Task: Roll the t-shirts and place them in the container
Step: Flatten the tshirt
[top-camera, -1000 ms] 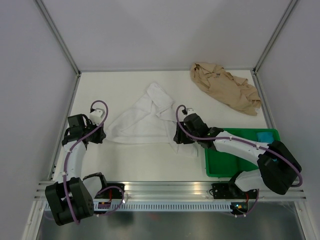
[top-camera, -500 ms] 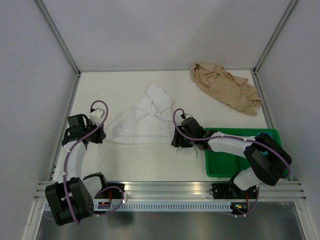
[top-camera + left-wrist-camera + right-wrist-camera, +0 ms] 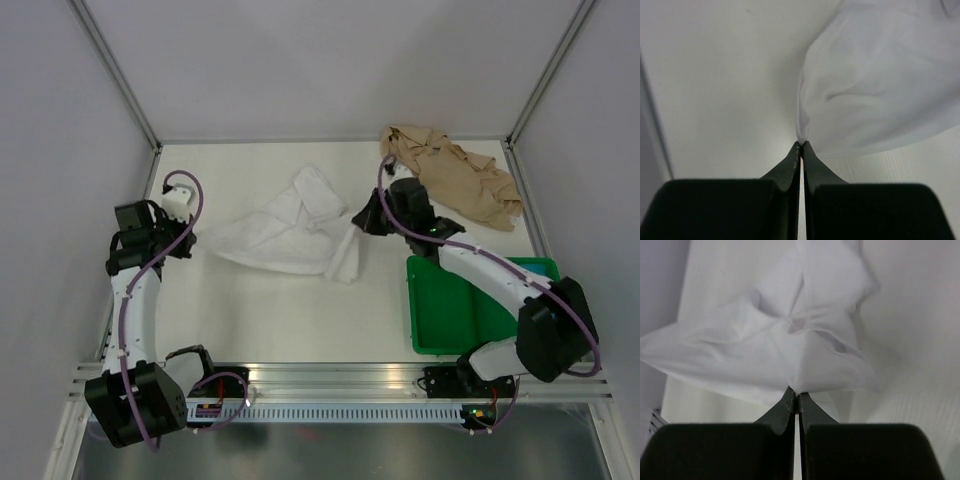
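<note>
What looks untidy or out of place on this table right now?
The white t-shirt is bunched and wrinkled, not flat, pinched at opposite ends by the left tool and the right tool. The tan t-shirt lies crumpled in the far right corner. Nothing looks damaged.

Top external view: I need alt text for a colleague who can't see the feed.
The left gripper and right gripper each pinch an end of a crumpled white t-shirt stretched between them across the table. A tan t-shirt lies bunched at the far right corner, and a green tray sits by the right arm's base.
</note>
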### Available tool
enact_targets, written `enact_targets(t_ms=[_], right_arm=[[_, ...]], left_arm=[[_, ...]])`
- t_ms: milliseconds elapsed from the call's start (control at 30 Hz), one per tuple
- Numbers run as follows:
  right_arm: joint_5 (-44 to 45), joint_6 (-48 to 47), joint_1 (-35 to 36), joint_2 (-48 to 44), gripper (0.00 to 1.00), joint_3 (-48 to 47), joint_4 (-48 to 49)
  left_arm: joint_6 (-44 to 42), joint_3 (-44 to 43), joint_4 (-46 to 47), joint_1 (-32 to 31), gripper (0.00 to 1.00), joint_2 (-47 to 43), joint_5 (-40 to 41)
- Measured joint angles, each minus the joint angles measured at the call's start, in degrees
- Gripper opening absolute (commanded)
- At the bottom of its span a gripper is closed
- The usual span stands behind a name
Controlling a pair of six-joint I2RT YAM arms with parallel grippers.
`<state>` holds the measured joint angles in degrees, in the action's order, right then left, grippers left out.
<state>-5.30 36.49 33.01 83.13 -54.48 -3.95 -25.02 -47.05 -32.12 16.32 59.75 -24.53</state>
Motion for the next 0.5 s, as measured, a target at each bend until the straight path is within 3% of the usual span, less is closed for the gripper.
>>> enact_targets(t_ms=[167, 367, 500], right_arm=[[0.09, -3.96, -8.11, -12.52, 0.0, -8.17, -4.15], [0.17, -7.39, -10.75, -26.56, 0.0, -9.75, -10.58], [0.59, -9.01, -11.13, -30.62, 0.0, -11.34, -16.87]], left_arm=[[-1.81, -9.75, -0.85, 0.0, 0.02, -1.16, 5.57], [-3.98, -10.93, -5.7, 0.0, 0.02, -3.78, 10.54], [-5.31, -15.37, -10.84, 0.0, 0.02, -3.74, 12.33]])
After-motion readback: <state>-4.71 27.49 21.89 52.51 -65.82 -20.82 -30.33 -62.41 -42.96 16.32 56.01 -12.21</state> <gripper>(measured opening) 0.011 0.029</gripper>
